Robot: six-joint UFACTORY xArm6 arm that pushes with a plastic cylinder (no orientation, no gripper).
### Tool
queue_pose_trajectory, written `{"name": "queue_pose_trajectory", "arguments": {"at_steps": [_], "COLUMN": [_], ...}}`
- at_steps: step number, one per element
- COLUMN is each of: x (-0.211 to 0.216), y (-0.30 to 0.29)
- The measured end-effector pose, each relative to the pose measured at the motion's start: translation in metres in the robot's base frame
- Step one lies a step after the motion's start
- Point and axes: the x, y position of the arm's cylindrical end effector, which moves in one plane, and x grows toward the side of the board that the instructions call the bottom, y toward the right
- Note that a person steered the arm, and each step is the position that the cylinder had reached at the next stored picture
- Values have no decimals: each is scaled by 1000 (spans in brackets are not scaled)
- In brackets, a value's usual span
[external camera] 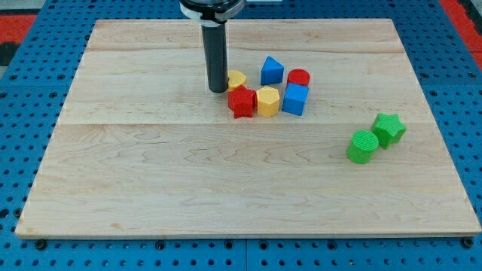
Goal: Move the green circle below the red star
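Note:
The green circle (363, 146) lies on the wooden board at the view's right, touching the green star (388, 129) above and right of it. The red star (242, 102) sits in a cluster near the board's top middle, far to the left of the green circle. My tip (218, 89) is on the board just left of the cluster, close to a yellow block (236, 79) and just up-left of the red star.
The cluster also holds a yellow hexagon (267, 101), a blue cube (294, 98), a red cylinder (298, 77) and a blue triangular block (271, 71). The wooden board (151, 181) lies on a blue pegboard surface.

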Motion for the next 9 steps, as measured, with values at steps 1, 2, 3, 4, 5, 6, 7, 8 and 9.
{"name": "queue_pose_trajectory", "arguments": {"at_steps": [1, 2, 3, 4, 5, 6, 7, 8, 9], "x": [0, 36, 118, 201, 251, 249, 247, 233, 185], "y": [-3, -33, -37, -6, 52, 114, 222, 321, 356]}}
